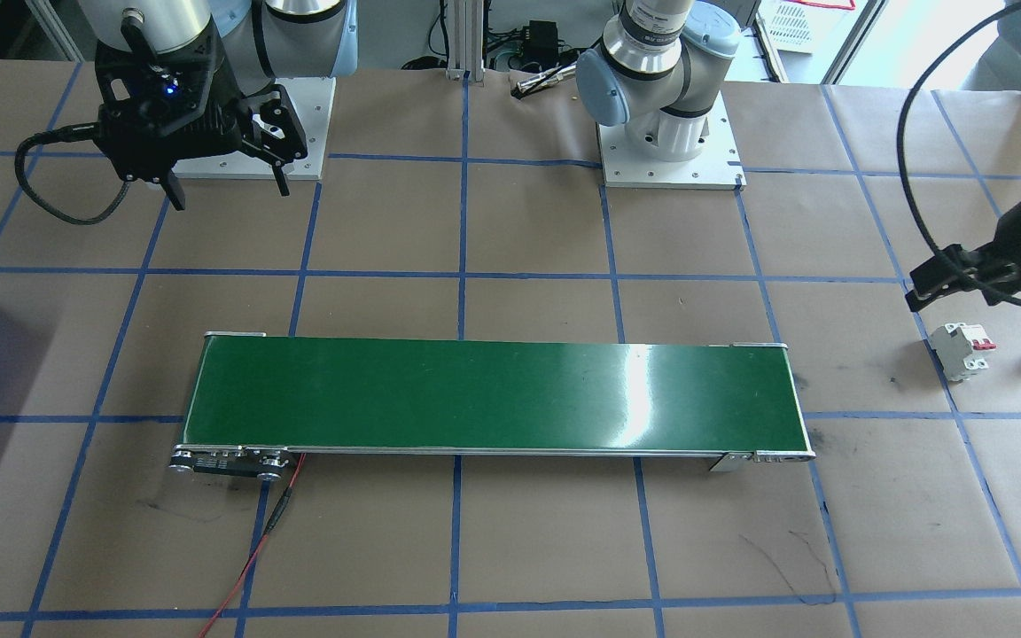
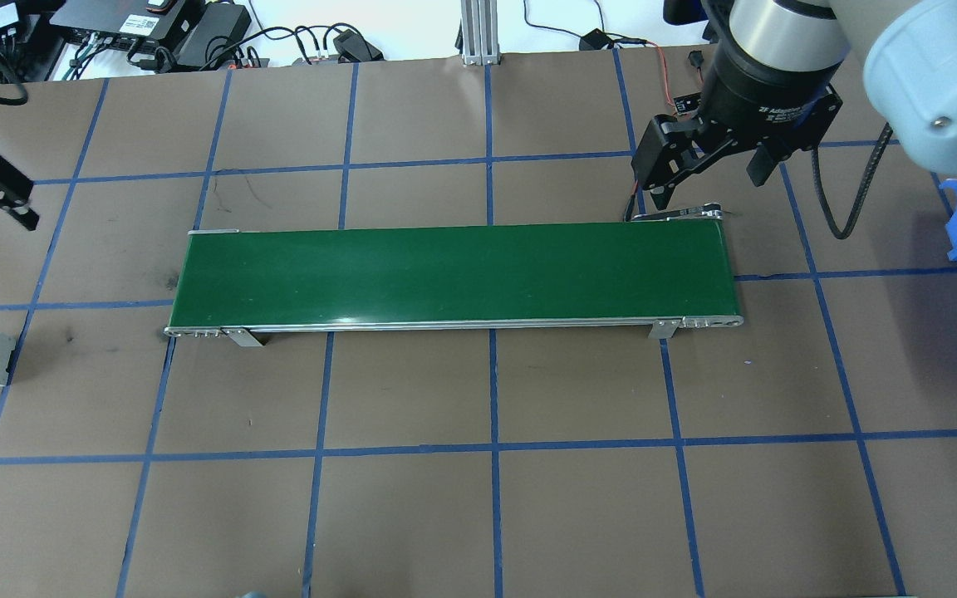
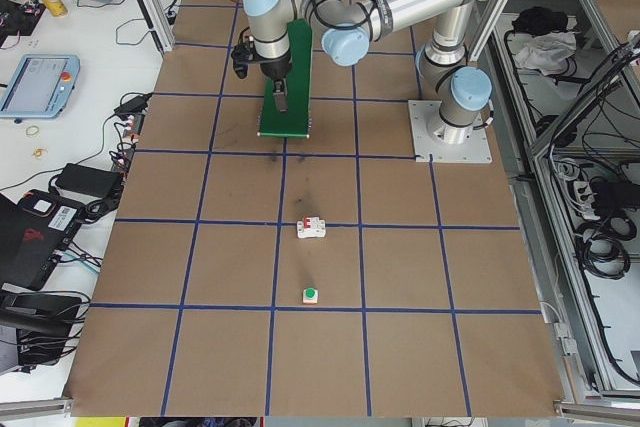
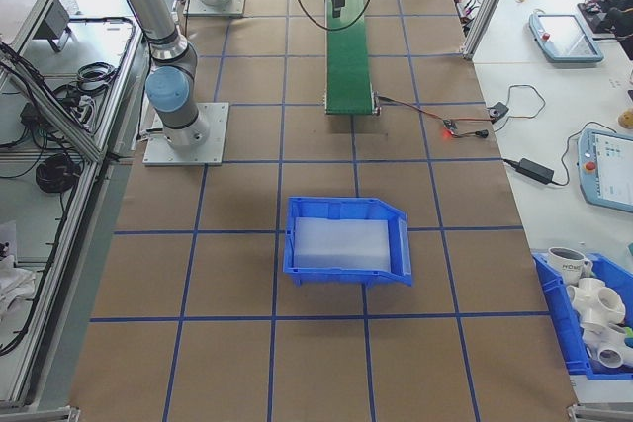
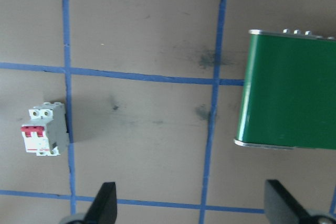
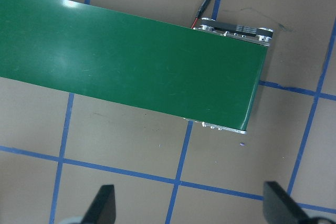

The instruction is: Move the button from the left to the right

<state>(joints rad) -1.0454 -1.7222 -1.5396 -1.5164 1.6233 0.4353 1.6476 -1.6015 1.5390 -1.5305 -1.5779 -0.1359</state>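
The small green-capped button on a white base (image 3: 311, 295) sits untouched near the table's left end, beyond the white breaker (image 3: 313, 229). Both the left pincer (image 5: 191, 203) and right pincer (image 6: 189, 205) hang apart and empty, so pickup has evidently not begun.

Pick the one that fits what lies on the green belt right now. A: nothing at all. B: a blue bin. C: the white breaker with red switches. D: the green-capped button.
A: the green belt is bare, while the button and breaker sit on the table past its left end.

The button (image 3: 311, 295) is seen on the table (image 3: 450, 277), near a white breaker (image 3: 313, 229), well apart from the green belt (image 3: 290, 87).
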